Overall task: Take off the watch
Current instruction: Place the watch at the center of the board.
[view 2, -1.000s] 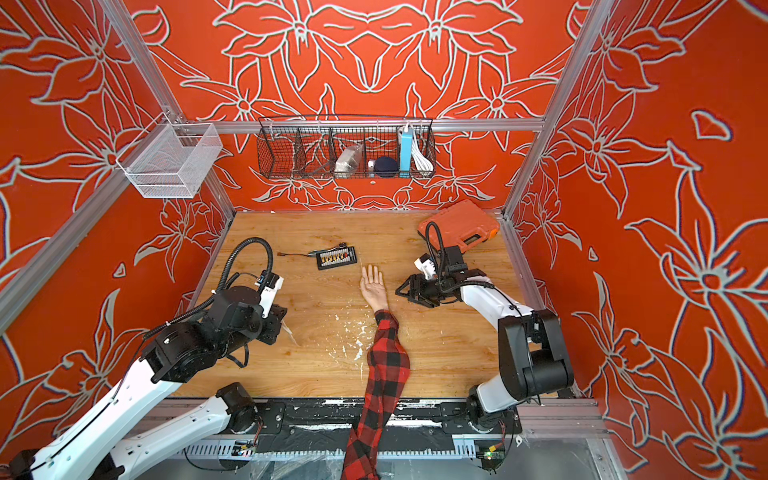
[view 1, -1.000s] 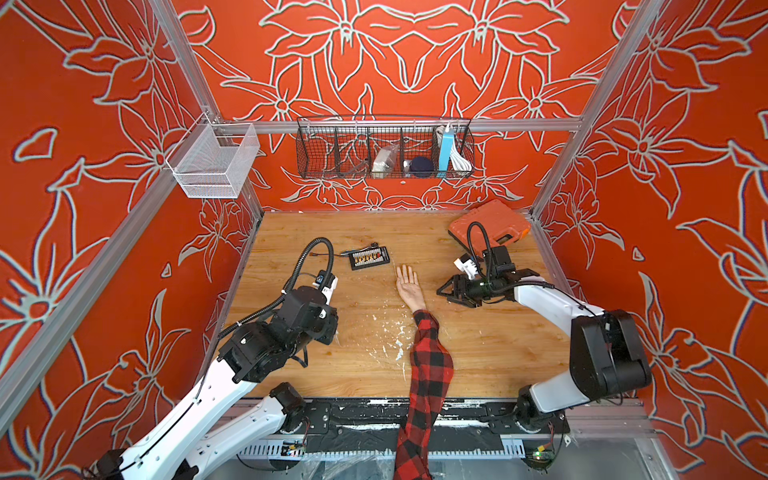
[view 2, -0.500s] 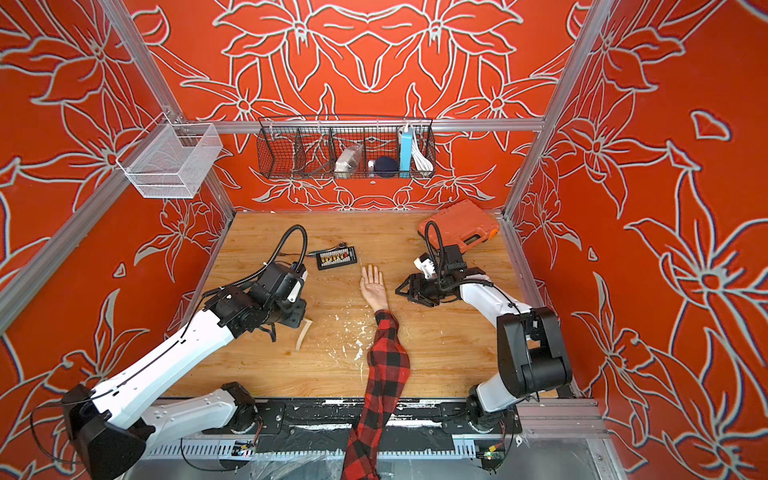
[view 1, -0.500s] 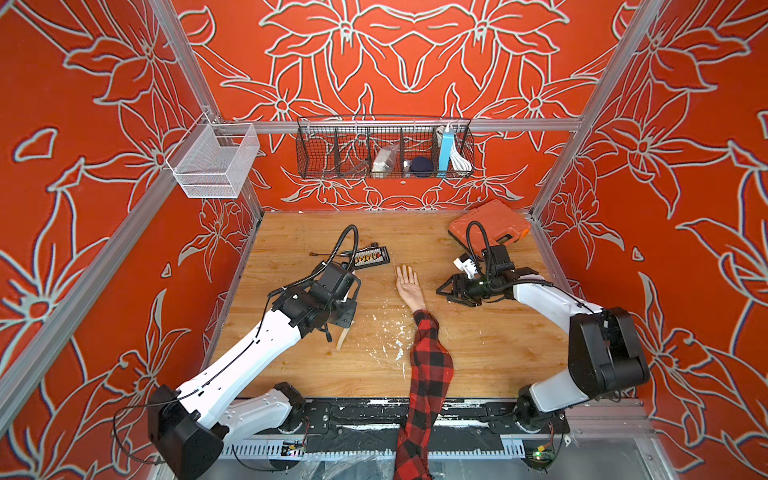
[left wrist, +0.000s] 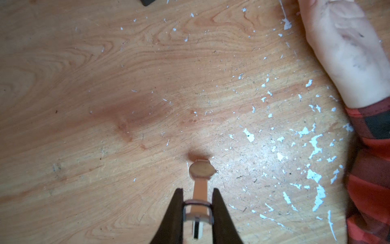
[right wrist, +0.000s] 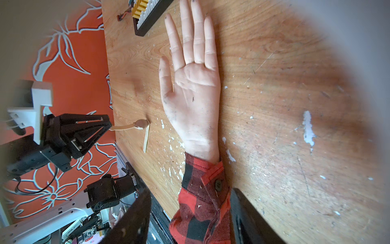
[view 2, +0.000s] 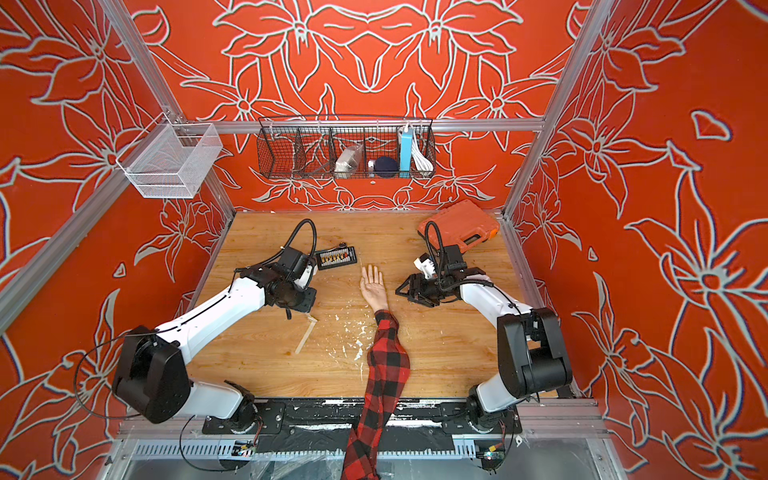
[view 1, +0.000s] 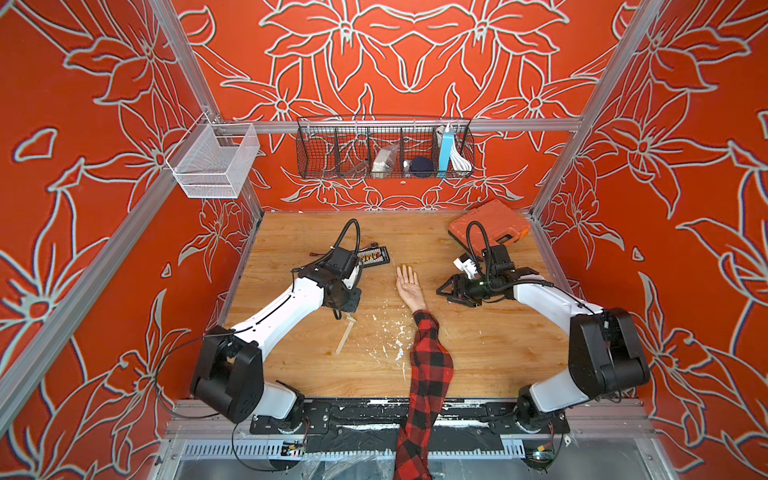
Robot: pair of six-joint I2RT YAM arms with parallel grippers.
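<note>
My left arm stretches forward, wrist bent down, left jaws clenched on one strap end of the watch (left wrist: 200, 170). The watch's round face touches the wooden surface (left wrist: 84, 84) and its other strap lies flat, apart from the palm-up hand (right wrist: 194, 93). My right arm lies low beside that hand, right jaws released and holding nothing.
</note>
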